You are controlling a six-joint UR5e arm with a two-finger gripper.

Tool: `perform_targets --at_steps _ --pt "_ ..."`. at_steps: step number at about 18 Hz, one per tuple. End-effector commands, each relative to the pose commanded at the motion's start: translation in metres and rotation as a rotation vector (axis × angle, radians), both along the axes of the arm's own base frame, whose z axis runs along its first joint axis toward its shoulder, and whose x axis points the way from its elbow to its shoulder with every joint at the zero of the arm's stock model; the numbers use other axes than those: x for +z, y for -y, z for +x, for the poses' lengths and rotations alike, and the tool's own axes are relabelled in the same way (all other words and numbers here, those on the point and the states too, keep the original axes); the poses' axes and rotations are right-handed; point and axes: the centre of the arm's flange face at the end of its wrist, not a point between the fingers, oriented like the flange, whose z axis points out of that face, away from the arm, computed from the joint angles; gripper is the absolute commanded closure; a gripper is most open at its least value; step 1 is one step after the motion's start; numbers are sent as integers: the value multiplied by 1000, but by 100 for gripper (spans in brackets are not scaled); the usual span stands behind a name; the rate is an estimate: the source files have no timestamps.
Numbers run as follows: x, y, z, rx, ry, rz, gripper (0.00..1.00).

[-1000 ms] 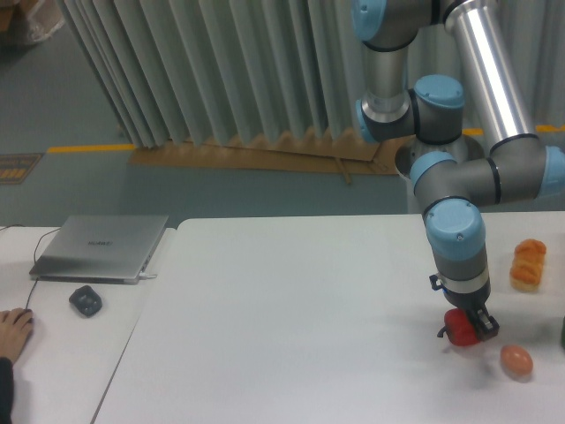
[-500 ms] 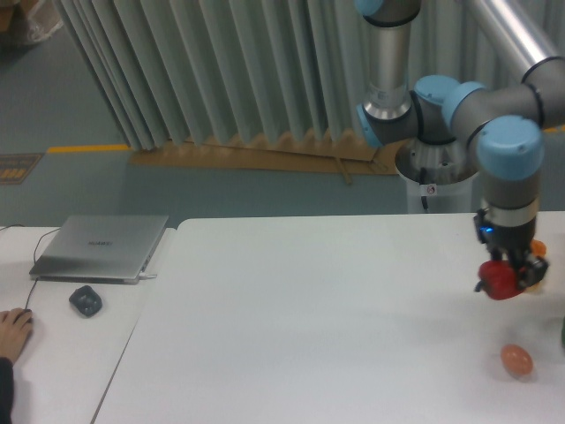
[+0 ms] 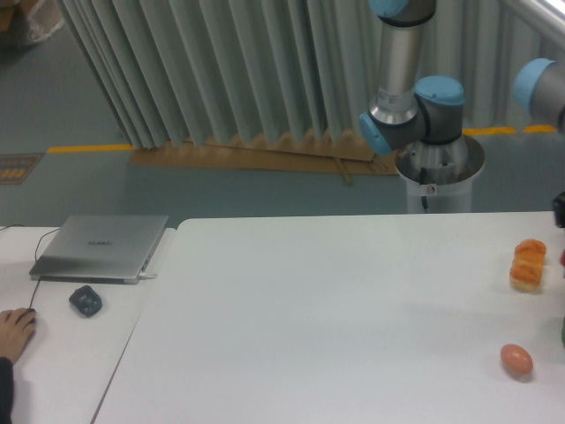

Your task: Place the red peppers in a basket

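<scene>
The arm (image 3: 415,97) reaches off past the right edge, and only a dark sliver of the gripper shows there, so I cannot tell how its fingers stand. A thin red sliver at that same edge may be the red pepper (image 3: 562,258). On the white table (image 3: 309,318) sit an orange bread-like lump (image 3: 528,264) and, nearer the front, a pinkish-orange egg (image 3: 516,359). A closed laptop (image 3: 100,248), a dark mouse (image 3: 85,300) and someone's hand (image 3: 15,329) occupy the left table.

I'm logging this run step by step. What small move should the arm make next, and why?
Probably travel a little further right and lower only once over a basket. The arm reaches past the right edge, with only a dark bit of its gripper and a thin red sliver of the pepper in view. On the white table only a lumpy orange bread-like thing, a pinkish-orange egg-shaped thing and a sliver of something dark green show, no basket.
</scene>
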Motion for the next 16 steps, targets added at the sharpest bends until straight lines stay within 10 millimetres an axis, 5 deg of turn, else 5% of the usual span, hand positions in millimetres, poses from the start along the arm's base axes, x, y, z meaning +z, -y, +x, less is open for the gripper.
perform_targets --at_steps 5,8,9,16 --pt "-20 57 -51 -167 15 -12 75" --pt "-33 62 -64 -173 -12 -9 70" --pt "-31 61 -65 -167 -15 -7 1" --pt "-22 58 -64 -163 -31 6 0"
